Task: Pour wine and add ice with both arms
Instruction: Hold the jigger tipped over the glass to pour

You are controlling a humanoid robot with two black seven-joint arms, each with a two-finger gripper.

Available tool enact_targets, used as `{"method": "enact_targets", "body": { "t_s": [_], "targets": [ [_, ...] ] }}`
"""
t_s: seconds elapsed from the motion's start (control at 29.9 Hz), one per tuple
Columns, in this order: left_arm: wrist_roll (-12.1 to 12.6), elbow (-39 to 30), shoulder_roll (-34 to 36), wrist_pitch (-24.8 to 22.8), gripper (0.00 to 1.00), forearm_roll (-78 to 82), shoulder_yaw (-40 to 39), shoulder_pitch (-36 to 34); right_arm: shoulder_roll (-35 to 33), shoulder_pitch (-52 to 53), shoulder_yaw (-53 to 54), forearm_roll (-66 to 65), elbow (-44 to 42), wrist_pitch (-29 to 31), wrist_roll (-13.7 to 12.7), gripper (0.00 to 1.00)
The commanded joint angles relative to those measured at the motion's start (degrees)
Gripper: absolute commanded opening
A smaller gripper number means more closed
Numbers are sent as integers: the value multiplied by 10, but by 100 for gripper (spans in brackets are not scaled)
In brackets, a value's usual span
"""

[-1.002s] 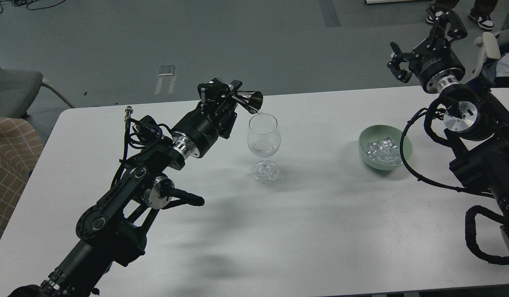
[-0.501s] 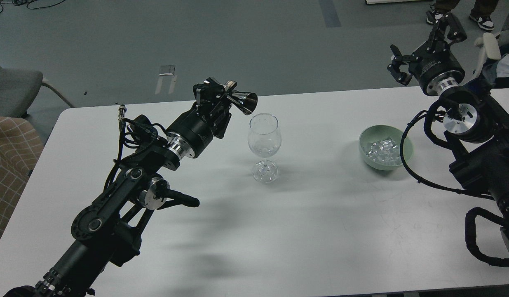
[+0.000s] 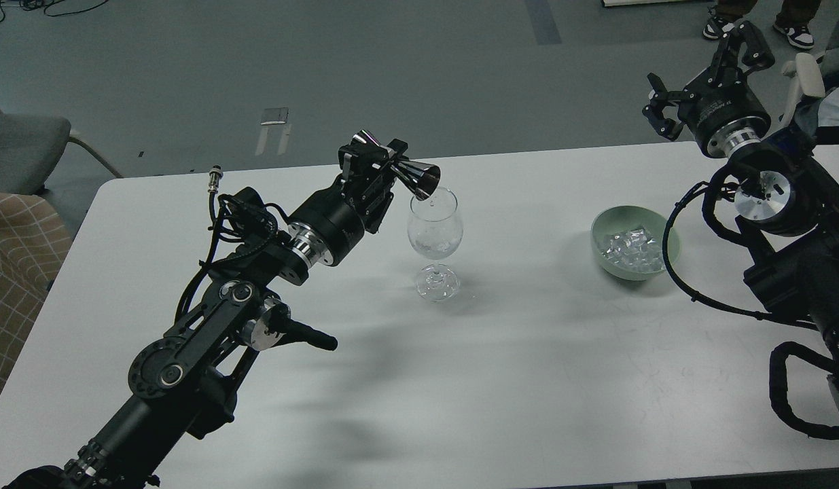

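Two black arms reach over a white worktop (image 3: 528, 380) in the head view, one from each lower corner. The worktop's far edge runs just behind the left hand and the wine glass, and its rounded far-left corner lies well left of both. A wide bare stretch of worktop spreads in front of the glass and between the arms, crossed only by soft shadows.

Clear, glassy ice (image 3: 630, 248) lies heaped in a pale green bowl (image 3: 669, 238) that stands right of centre, well apart from the stemmed wine glass (image 3: 434, 234) and near the right arm's looping black cable (image 3: 677, 272). The cubes glint white. The glass stands upright at mid-worktop; a little clear content shows low in its bowl.

The left arm (image 3: 208, 339) rises diagonally from the lower left, its wrist angled up and right. The left hand (image 3: 382, 166) is clamped on a metal double-cone jigger (image 3: 412, 175), which is tipped on its side with its dark mouth just over the glass's near-left rim.

The right arm (image 3: 793, 258) stands along the right edge, with its wrist turned up and away. The right hand (image 3: 704, 75) sits above the worktop's far edge with its clawed fingers (image 3: 748, 44) spread wide around nothing.
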Motion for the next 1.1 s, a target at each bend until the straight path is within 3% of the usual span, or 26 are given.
{"method": "enact_targets", "body": {
  "t_s": [0.0,1.07],
  "targets": [
    [0,-1,1,0,0,4,2,-1,-1,0,0,0,2,-1,-1,100],
    [2,-1,4,2,0,128,18,-38,-8,-5,9,0,8,0,0,100]
  ]
}}
